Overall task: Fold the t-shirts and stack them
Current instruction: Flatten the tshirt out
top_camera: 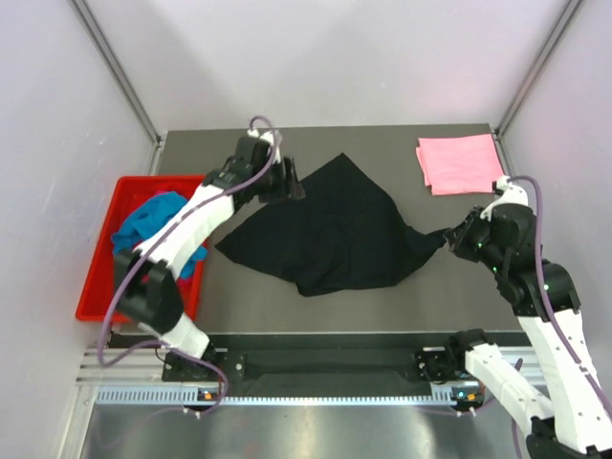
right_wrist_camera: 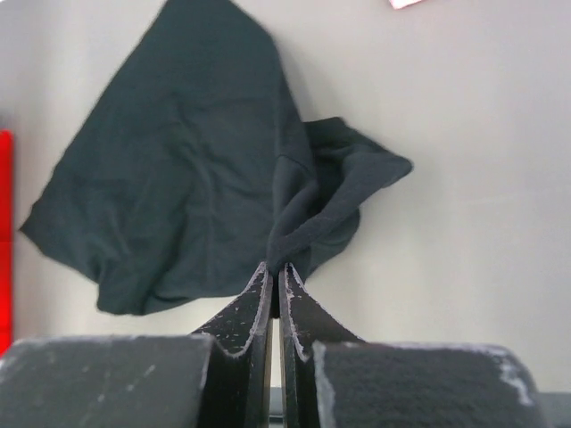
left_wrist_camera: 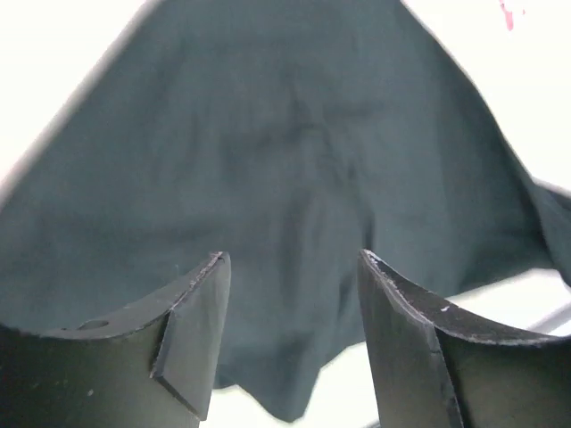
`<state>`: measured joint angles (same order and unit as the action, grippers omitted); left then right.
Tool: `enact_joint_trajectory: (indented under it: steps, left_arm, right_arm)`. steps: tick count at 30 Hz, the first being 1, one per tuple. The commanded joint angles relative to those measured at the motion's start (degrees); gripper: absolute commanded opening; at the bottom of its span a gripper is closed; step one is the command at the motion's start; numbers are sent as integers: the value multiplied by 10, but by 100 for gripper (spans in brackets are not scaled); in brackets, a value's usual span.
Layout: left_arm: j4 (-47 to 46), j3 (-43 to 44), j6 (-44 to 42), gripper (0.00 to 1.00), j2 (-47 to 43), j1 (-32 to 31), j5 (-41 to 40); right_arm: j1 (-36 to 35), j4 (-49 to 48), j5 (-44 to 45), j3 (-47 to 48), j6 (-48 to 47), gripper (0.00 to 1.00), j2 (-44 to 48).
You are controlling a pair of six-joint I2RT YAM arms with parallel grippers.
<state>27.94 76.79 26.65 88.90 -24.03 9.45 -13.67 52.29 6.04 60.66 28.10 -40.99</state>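
Observation:
A black t-shirt (top_camera: 330,229) lies loosely spread on the grey table, drawn out to a point on its right side. My right gripper (top_camera: 449,239) is shut on that right tip, and the right wrist view shows the cloth (right_wrist_camera: 178,187) pinched between the fingertips (right_wrist_camera: 277,267). My left gripper (top_camera: 296,186) is open just above the shirt's upper left edge. In the left wrist view its jaws (left_wrist_camera: 293,259) stand wide with the black cloth (left_wrist_camera: 268,152) below them and nothing between them. A light pink t-shirt (top_camera: 461,163) lies folded at the back right. A turquoise t-shirt (top_camera: 153,225) is bunched in the tray.
The red plastic tray (top_camera: 96,277) stands at the table's left edge beside the left arm. White walls close in the back and both sides. A metal rail runs along the near edge by the arm bases.

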Motion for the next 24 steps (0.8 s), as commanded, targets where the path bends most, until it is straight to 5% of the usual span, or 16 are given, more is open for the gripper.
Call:
enact_joint_trajectory:
  steps: [1,3,10,20,24]
  left_arm:
    - [9,147,-57,63,117,1,-65]
    - [57,232,-64,63,197,2,-107]
    - [82,310,-78,64,355,27,-143]
    - [112,289,-64,62,442,45,-153]
    - [126,239,-49,17,418,44,-119]
  right_arm:
    - [7,-58,-40,-19,8,0,13]
    - [8,-61,-40,-27,7,0,9]
    - [8,-78,-28,-33,-9,0,-12]
    - [7,-104,2,-55,-5,0,-25]
    - [7,-112,2,-58,-4,0,-32]
